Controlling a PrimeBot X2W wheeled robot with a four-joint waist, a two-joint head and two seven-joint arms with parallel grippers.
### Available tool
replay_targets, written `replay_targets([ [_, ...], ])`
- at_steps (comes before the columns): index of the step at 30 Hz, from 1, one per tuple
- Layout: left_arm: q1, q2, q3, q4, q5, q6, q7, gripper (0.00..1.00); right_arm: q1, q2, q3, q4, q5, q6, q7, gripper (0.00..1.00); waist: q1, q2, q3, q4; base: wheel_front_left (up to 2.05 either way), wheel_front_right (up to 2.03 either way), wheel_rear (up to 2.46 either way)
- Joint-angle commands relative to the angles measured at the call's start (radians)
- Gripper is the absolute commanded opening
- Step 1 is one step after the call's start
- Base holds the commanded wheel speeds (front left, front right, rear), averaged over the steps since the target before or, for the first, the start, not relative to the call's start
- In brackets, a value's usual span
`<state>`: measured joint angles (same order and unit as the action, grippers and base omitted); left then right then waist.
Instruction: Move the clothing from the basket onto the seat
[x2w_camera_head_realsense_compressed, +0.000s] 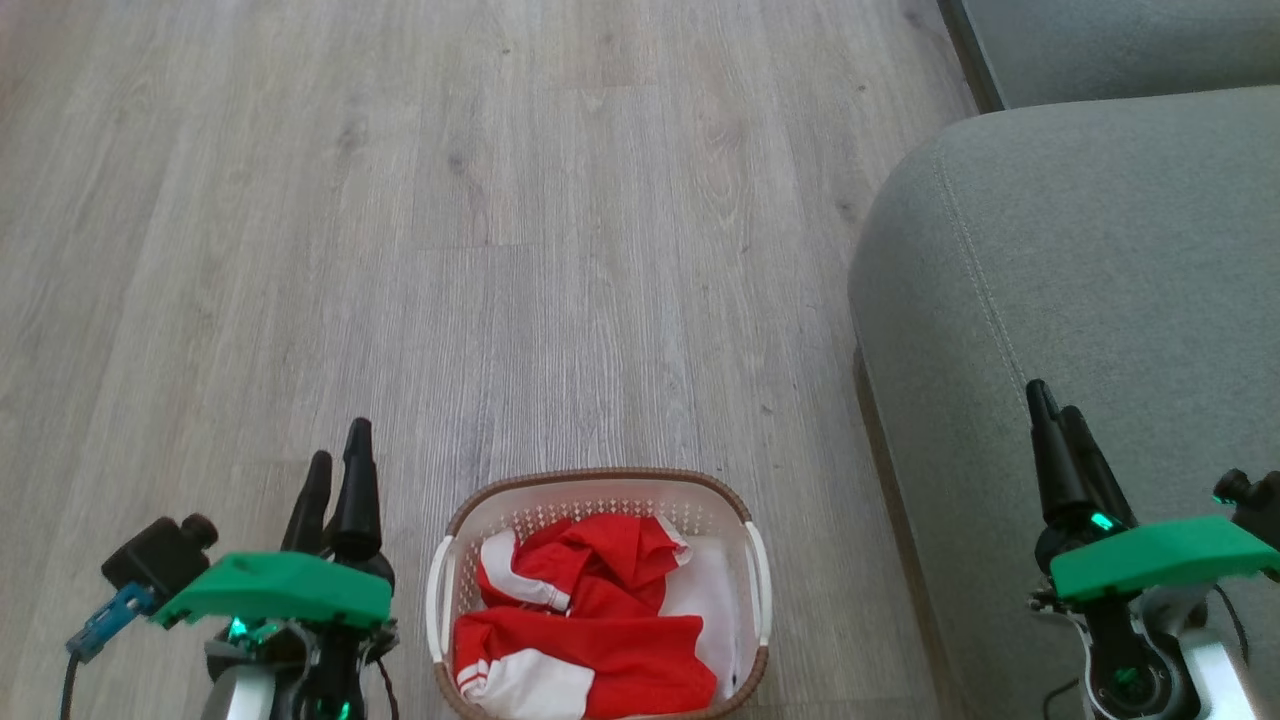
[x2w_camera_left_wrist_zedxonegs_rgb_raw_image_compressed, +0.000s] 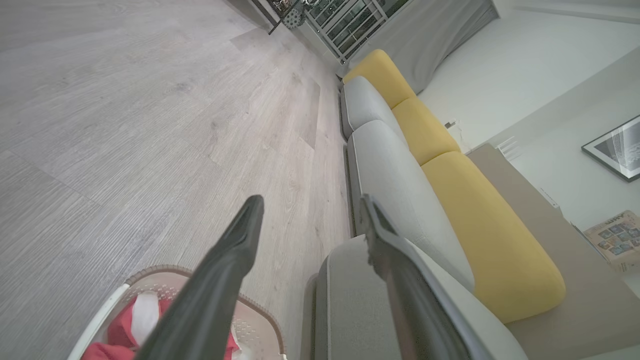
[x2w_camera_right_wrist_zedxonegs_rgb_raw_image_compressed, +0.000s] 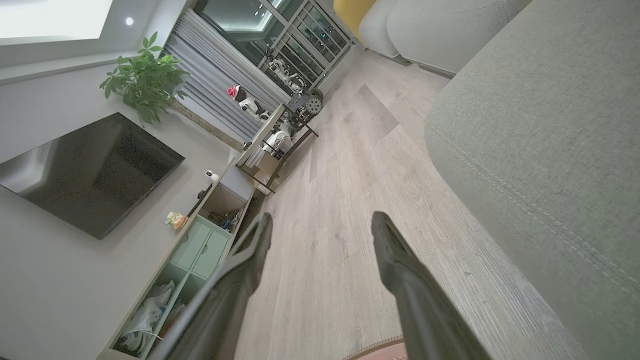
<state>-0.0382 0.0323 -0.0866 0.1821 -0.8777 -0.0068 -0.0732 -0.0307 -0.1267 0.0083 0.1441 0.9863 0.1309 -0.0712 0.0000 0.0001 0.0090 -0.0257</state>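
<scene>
The red clothing (x2w_camera_head_realsense_compressed: 600, 620) with white panels lies crumpled inside the cream basket (x2w_camera_head_realsense_compressed: 600, 482), which stands on the wood floor at the bottom centre of the head view. The grey-green seat (x2w_camera_head_realsense_compressed: 1080, 300) fills the right side. My left gripper (x2w_camera_head_realsense_compressed: 338, 460) hangs open to the left of the basket, nothing between its fingers. Over the seat's front part, my right gripper (x2w_camera_head_realsense_compressed: 1055, 410) is open and empty. The left wrist view looks past its open gripper (x2w_camera_left_wrist_zedxonegs_rgb_raw_image_compressed: 310, 207) at the basket (x2w_camera_left_wrist_zedxonegs_rgb_raw_image_compressed: 150, 275), the clothing (x2w_camera_left_wrist_zedxonegs_rgb_raw_image_compressed: 120, 325) and the seat (x2w_camera_left_wrist_zedxonegs_rgb_raw_image_compressed: 350, 295). The right wrist view has its open gripper (x2w_camera_right_wrist_zedxonegs_rgb_raw_image_compressed: 320, 220) beside the seat (x2w_camera_right_wrist_zedxonegs_rgb_raw_image_compressed: 550, 125).
Grey wood floor (x2w_camera_head_realsense_compressed: 450, 250) stretches ahead and left of the basket. A second sofa cushion (x2w_camera_head_realsense_compressed: 1120, 45) sits at the top right. Yellow back cushions (x2w_camera_left_wrist_zedxonegs_rgb_raw_image_compressed: 480, 230) line the sofa. A TV (x2w_camera_right_wrist_zedxonegs_rgb_raw_image_compressed: 90, 170) and a low cabinet (x2w_camera_right_wrist_zedxonegs_rgb_raw_image_compressed: 195, 250) stand across the room.
</scene>
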Motion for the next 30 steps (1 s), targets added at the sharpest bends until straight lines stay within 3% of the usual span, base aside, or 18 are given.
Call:
replay_targets([
  [1, -0.053, 0.012, 0.01, -0.044, 0.031, 0.009, -0.012, 1.0, -0.051, -0.023, 0.015, -0.045, -0.029, 0.0, -0.013, 1.0, 0.0, -0.0001, 0.0, 0.0, 0.0, 0.0, 0.0],
  [30, -0.072, 0.015, -0.052, -0.098, 0.355, 0.067, -0.094, 1.0, -0.071, -0.054, 0.053, -0.085, -0.327, 0.0, -0.095, 1.0, 0.0, -0.0001, 0.005, -0.01, 0.0, 0.0, 0.0],
])
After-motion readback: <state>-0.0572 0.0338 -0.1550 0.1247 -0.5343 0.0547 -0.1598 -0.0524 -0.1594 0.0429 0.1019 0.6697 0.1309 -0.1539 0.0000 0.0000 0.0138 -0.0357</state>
